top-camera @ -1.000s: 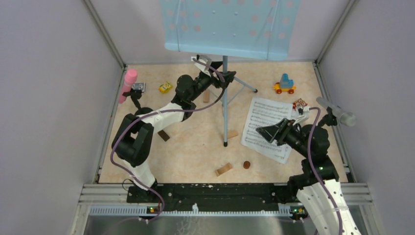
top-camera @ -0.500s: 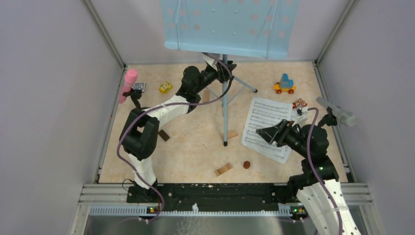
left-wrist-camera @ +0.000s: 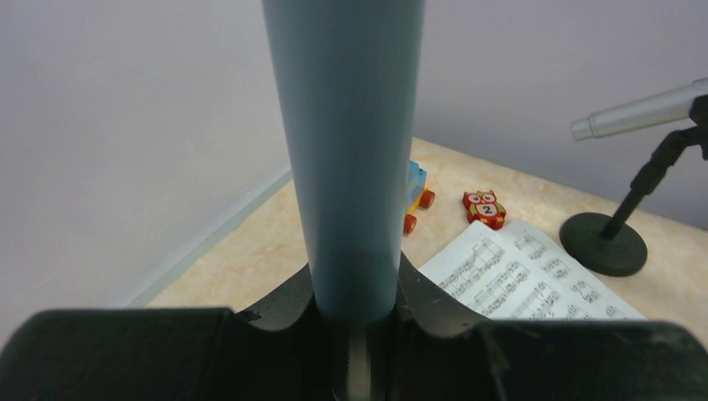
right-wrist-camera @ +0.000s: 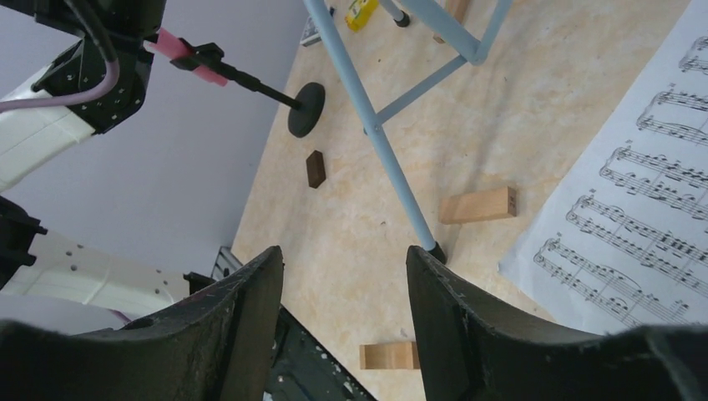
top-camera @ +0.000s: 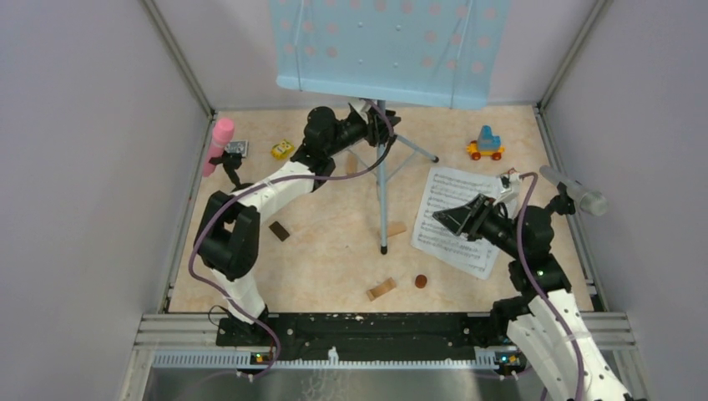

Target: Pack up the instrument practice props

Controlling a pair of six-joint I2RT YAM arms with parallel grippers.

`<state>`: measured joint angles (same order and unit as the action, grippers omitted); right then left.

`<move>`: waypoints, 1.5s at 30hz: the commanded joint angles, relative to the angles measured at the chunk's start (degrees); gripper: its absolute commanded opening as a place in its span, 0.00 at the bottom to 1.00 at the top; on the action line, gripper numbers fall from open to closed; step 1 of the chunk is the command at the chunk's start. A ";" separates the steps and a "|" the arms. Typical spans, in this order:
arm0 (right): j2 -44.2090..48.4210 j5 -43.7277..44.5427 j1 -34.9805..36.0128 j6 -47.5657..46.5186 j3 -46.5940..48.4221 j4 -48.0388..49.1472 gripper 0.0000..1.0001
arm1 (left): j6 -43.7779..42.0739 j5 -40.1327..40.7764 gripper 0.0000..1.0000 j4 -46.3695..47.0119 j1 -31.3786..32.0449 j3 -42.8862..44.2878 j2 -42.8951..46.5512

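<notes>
A music stand (top-camera: 382, 180) stands centre-back on the table (top-camera: 326, 251), with a sheet-music page (top-camera: 451, 188) lying just right of it. One microphone (top-camera: 220, 138) stands at the table's left edge, a second microphone (top-camera: 574, 190) at its right edge.

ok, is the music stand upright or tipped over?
Upright: pole stands straight on spread tripod legs, rack on top. Left gripper jaws are shut around the pole.

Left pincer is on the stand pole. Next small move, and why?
Probably lift slightly to test the grip: the left pincer looks shut on the pole, the stand's feet rest on the table, and the right pincer hangs open near the sheet music.
</notes>
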<state>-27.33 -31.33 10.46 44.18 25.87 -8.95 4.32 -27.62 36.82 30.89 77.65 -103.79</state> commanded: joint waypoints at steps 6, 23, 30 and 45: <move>-16.88 13.32 19.13 1.86 3.41 20.46 0.54 | -6.45 -8.33 0.00 -10.74 0.09 -11.92 13.84; -32.30 29.63 27.95 5.88 9.38 33.14 0.48 | -10.82 -6.32 0.00 -11.90 -0.84 -25.10 24.01; -44.36 14.05 20.57 9.07 20.58 30.39 0.48 | -9.32 -5.99 0.00 -11.32 -0.88 -24.25 23.40; -54.87 -3.73 15.36 18.41 26.86 43.30 0.47 | -1.70 -10.18 0.00 -5.21 -2.00 -24.80 20.62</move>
<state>-82.17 -31.75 25.71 60.29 49.32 27.77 3.14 -30.11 36.16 27.53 54.19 -81.41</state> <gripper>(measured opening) 0.470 0.291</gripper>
